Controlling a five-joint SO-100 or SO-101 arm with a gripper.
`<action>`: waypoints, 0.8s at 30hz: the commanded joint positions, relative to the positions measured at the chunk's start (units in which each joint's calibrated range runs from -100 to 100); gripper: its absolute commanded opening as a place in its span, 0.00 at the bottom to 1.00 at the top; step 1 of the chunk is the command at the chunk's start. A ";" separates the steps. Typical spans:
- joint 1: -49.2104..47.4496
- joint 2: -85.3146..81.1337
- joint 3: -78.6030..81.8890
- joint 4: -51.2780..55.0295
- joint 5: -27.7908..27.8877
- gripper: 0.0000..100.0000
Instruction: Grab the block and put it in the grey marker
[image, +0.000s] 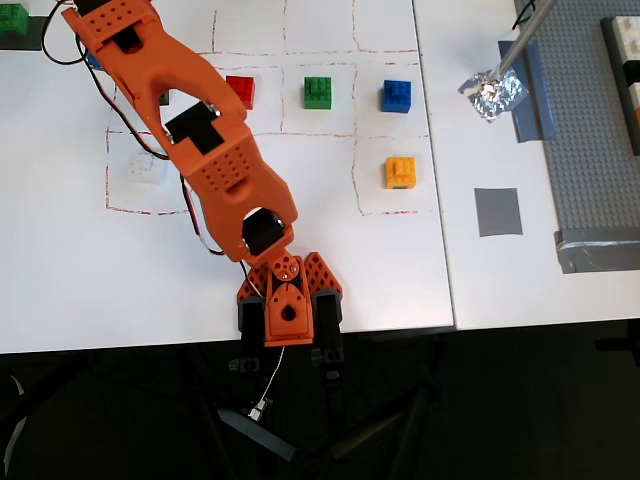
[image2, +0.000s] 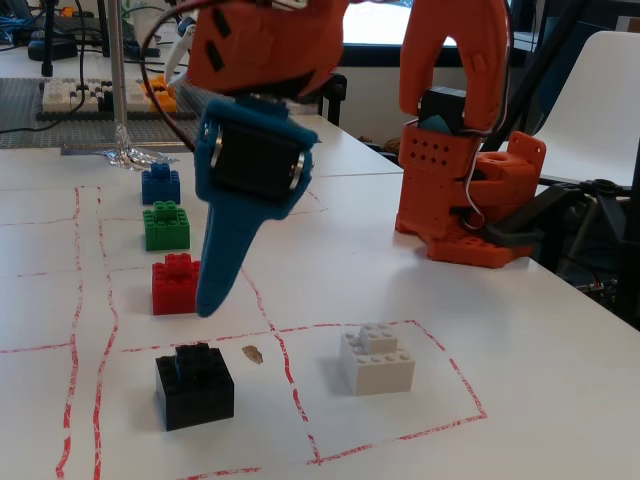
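Observation:
The black block (image2: 194, 385) stands on the white table near the front in the fixed view, inside a red-lined square. In the overhead view only a dark edge of the block (image: 163, 97) shows beside the orange arm. My gripper (image2: 210, 306) hangs point-down above and just behind the block, in front of the red block (image2: 178, 285). Its blue fingers look pressed together with nothing between them. The grey marker (image: 497, 212) lies flat far to the right in the overhead view, with nothing on it.
A white block (image2: 376, 358) sits right of the black one. The red block (image: 240, 90), a green block (image: 318, 92), a blue block (image: 397, 96) and an orange block (image: 400, 172) stand in the grid. Crumpled foil (image: 493, 95) and a studded baseplate (image: 600, 130) lie right.

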 joint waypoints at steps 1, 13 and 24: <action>0.94 -2.48 -5.71 -0.91 1.42 0.08; 2.53 -1.18 -5.71 -1.72 5.42 0.26; 4.20 1.66 -4.98 -4.91 7.13 0.26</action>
